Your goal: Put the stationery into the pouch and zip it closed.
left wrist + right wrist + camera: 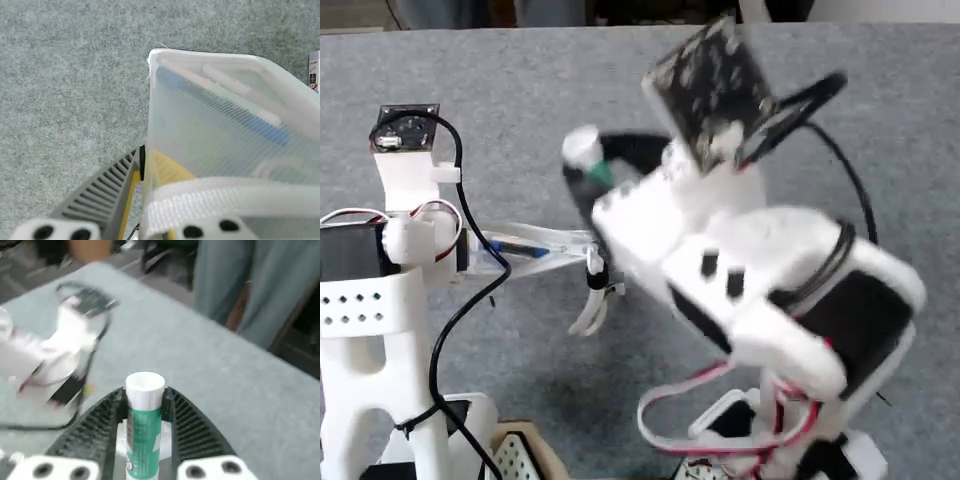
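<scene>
Pouch (215,130): clear mesh, w/ pens inside, a blue one (265,131) and a white one (227,81). White webbing edge (210,192) runs across nr the gripper. In high view the pouch (545,250) sticks out sideways from the left arm towards table centre; can't tell if it rests on the cloth or hangs just above.

Left gripper (145,170) is clamped on the pouch's edge: ribbed finger (112,187) pressed vs. one face, other finger mostly hidden behind the mesh.

Glue stick (144,412): green/white body, white cap, upright betw. the jaws of the right gripper (144,392), which are closed down to the stick's width, both ribbed fingers (102,425) touching its sides, cap poking past the tips. In high view the glue stick (586,152) is above the table, just beyond the pouch's far end, not touching it.

Grey felt table (520,90) under everything.
</scene>
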Controlling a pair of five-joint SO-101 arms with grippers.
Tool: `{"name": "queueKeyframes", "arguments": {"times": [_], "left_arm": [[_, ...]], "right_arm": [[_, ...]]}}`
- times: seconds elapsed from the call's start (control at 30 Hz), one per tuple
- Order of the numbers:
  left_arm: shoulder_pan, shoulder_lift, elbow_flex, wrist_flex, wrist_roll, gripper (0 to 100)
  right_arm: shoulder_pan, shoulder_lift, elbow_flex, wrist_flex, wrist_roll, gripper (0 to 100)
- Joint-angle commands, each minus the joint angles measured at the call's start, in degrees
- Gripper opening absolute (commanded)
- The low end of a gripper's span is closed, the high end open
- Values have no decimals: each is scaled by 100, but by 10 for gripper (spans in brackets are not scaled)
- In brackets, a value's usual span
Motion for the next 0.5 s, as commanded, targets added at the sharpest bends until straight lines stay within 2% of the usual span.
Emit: {"name": "queueKeyframes", "arguments": {"times": [0.0, 0.23, 0.47], "left_arm": [[-110, -79, 92, 88, 79, 28], [-110, -132, 224, 79, 53, 28], [-110, -141, 207, 70, 53, 28]], "right_arm": [[-220, -462, 1543, -703, -9, 12], [-536, -769, 3688, -2171, 0, 12], [-1081, -488, 4075, -2426, 44, 12]]}}
